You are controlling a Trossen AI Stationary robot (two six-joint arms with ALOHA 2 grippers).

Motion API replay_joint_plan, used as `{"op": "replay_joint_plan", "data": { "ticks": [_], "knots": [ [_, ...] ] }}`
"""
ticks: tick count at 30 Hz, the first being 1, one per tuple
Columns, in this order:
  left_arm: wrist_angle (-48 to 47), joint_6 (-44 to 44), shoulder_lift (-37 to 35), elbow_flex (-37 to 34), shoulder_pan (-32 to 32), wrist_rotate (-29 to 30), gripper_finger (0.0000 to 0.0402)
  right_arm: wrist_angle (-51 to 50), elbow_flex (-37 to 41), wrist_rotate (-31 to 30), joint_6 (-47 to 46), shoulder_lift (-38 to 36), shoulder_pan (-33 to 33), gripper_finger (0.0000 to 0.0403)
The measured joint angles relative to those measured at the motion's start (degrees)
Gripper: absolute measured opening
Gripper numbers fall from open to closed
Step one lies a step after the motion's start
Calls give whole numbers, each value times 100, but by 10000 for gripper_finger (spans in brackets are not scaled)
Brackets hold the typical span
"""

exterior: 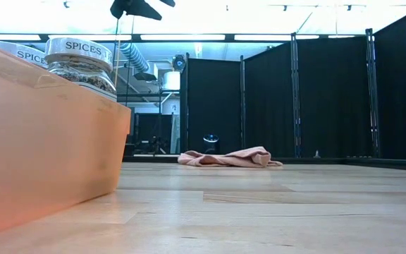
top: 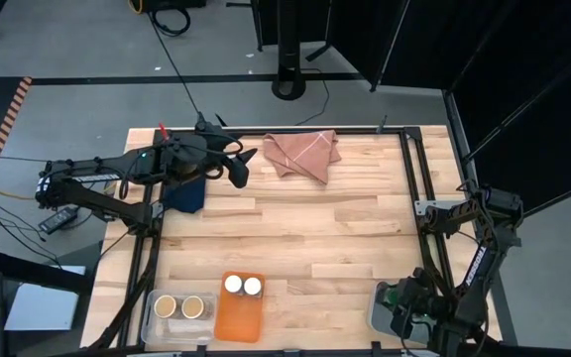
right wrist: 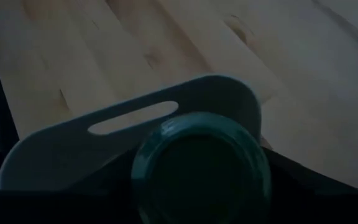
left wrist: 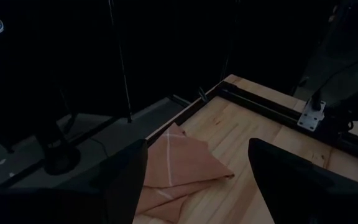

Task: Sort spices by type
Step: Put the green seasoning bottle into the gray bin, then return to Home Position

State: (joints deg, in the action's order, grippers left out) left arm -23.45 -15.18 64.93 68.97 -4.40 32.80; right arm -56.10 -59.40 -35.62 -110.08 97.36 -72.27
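A green-lidded spice jar (right wrist: 201, 168) stands in a grey handled tray (right wrist: 73, 155) at the near right corner. My right gripper (top: 411, 302) hangs over it, slanting down, open, with its fingers on either side of the jar. Two tan-lidded jars (top: 183, 306) sit in a clear tray (top: 153, 319), and two white-lidded jars (top: 243, 286) sit in an orange tray (top: 238, 317). My left gripper (top: 238, 171) hangs open and empty, high above the far left. My right gripper has its fingers beside the green lid's rim (right wrist: 143, 163), coming slanting from above. I cannot tell whether they touch it. The jar stands upright on the tray's floor.
A pink folded cloth (top: 303, 154) lies at the far middle and a dark blue cloth (top: 184, 193) under the left arm. Black rails (top: 412, 188) run along the right and far sides. Bare wood fills the middle.
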Motion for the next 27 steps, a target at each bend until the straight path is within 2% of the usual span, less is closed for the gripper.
{"op": "replay_joint_plan", "data": {
  "ticks": [7,20,27],
  "knots": [
    [0,-7,0,0,0,1,284,32,-67,64,64,8,22,241],
    [15,-9,0,0,0,0,284,-757,-710,317,528,17,359,261],
    [280,-11,0,0,0,-1,284,-1717,-1252,304,746,13,620,263]
  ]
}}
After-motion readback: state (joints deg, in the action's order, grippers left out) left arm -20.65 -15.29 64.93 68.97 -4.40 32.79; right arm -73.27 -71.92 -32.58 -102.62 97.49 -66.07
